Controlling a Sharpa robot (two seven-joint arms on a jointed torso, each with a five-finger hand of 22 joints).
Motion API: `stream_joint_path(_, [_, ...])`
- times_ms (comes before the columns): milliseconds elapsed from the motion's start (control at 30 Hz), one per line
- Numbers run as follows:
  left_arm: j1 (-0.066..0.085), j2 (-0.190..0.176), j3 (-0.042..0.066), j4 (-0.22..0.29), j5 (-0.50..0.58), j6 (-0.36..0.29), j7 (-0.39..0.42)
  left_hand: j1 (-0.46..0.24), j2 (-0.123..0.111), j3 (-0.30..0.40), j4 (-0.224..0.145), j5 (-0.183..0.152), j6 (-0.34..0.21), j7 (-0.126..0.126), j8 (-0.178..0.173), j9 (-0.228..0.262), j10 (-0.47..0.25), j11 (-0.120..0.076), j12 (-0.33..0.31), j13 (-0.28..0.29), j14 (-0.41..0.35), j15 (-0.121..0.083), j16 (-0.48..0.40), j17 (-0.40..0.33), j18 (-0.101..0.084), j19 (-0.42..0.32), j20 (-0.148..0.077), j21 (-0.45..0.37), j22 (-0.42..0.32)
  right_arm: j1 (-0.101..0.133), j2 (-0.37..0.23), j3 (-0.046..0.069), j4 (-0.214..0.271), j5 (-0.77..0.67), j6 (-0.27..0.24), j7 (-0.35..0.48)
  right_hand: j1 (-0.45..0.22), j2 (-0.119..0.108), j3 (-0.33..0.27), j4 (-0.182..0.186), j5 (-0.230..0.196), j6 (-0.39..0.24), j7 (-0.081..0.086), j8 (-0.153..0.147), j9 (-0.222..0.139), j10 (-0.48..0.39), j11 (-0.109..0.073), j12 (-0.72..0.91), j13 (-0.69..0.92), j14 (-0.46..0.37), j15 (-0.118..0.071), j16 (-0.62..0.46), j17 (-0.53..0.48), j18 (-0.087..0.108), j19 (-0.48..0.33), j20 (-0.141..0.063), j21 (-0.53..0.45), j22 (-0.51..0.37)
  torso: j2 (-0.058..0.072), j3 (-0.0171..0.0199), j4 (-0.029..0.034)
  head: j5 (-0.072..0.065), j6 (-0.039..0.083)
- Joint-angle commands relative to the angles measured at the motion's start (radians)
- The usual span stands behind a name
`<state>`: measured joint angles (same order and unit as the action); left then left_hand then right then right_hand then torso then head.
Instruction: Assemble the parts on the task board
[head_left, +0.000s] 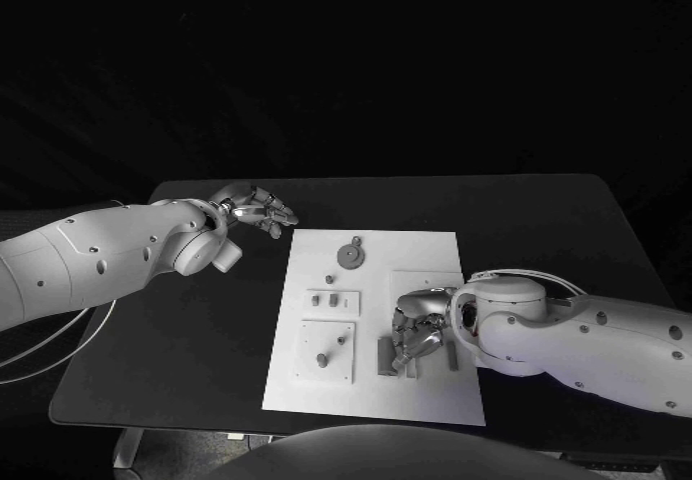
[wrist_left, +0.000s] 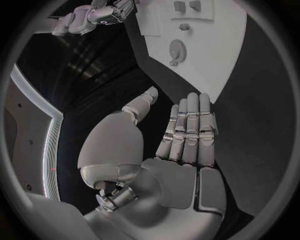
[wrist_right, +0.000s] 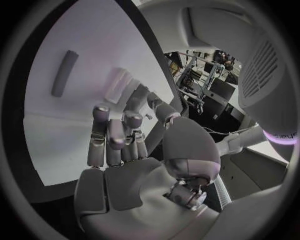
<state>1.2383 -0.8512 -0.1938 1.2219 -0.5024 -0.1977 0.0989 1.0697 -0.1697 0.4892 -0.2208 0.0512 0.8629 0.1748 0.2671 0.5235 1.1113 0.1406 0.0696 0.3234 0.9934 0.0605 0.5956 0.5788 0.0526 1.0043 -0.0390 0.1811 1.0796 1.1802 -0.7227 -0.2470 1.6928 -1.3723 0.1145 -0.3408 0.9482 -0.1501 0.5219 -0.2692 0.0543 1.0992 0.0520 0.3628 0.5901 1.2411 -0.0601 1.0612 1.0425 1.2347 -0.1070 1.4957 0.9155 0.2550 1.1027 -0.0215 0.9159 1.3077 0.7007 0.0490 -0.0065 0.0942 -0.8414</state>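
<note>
Left hand (head_left: 257, 210) hovers beside the task board (head_left: 433, 250), fingers (wrist_left: 190, 125) straight, holding nothing. Right hand (head_left: 418, 325) hovers over board, fingers (wrist_right: 112, 132) curled; grasp cannot be determined.

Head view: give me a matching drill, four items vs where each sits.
Items:
1. left hand
2. right hand
3. round disc part
4. long bar part

Places:
A. over the board's near right part, fingers pointing down at it
B. on the far part of the white board, near its middle
C. off the board, over the black table past its far left corner
D. lying flat on the board beside the right hand

Pairs: 1-C, 2-A, 3-B, 4-D
</note>
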Motion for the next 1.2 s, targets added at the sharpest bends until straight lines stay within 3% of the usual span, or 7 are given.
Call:
stream_joint_path(33, [0.001,0.002,0.000,0.001,-0.006,0.008,0.006,-0.002,-0.008,-0.001,0.007,0.000,0.007,0.000,0.005,0.000,0.006,-0.003,0.006,0.001,0.010,0.000,-0.004,0.002,0.008,0.008,0.000,-0.004,0.002,-0.007,0.006,0.000,0.002,-0.109,-0.010,0.030,0.011,-0.002,-0.001,-0.005,-0.002,0.012,-0.002,0.007,0.002,0.012,0.000,0.005,0.002,0.011,0.000,0.001,0.005,0.007,0.009,-0.001,0.003,0.009,0.000,-0.0006,0.0005,0.000,-0.001])
stream_joint_path(300, [0.001,0.000,0.000,0.000,-0.006,0.009,0.004,-0.002,-0.007,-0.001,0.007,0.000,0.011,-0.002,0.007,0.001,0.011,-0.005,0.009,0.002,0.010,-0.001,-0.007,0.006,0.008,0.008,0.000,-0.005,0.003,-0.021,0.011,0.000,0.015,-0.151,-0.008,0.029,0.006,-0.004,-0.003,0.001,-0.002,0.035,-0.010,0.012,0.004,0.030,-0.008,0.011,0.004,0.032,0.001,0.002,0.021,0.007,0.019,-0.005,0.004,0.009,0.000,-0.0015,0.0004,0.003,-0.005])
stream_joint_path(867, [0.001,-0.001,0.000,0.001,-0.010,0.015,0.000,-0.002,-0.007,-0.002,0.008,0.000,0.013,-0.003,0.009,0.001,0.014,-0.006,0.010,0.002,0.011,-0.001,-0.010,0.009,0.008,0.008,0.000,-0.005,0.004,-0.043,0.024,0.000,0.020,-0.286,-0.059,0.010,0.001,-0.001,-0.002,0.012,-0.002,0.070,-0.024,0.021,0.008,0.057,-0.021,0.016,0.007,0.065,0.001,0.005,0.048,0.007,0.038,-0.015,0.008,0.009,0.000,-0.0020,0.0008,0.006,-0.008])
stream_joint_path(1200, [0.001,-0.002,-0.001,0.001,-0.012,0.017,-0.002,-0.003,-0.006,-0.003,0.008,0.000,0.015,-0.004,0.010,0.001,0.016,-0.007,0.010,0.003,0.011,-0.001,-0.012,0.012,0.008,0.008,0.000,-0.006,0.005,-0.058,0.035,0.000,0.015,-0.358,-0.068,0.007,0.008,0.015,-0.003,0.000,-0.002,0.094,-0.033,0.034,0.013,0.073,-0.030,0.024,0.018,0.078,0.001,0.005,0.058,0.007,0.045,-0.018,0.009,0.010,0.000,-0.0020,0.0009,0.007,-0.010])
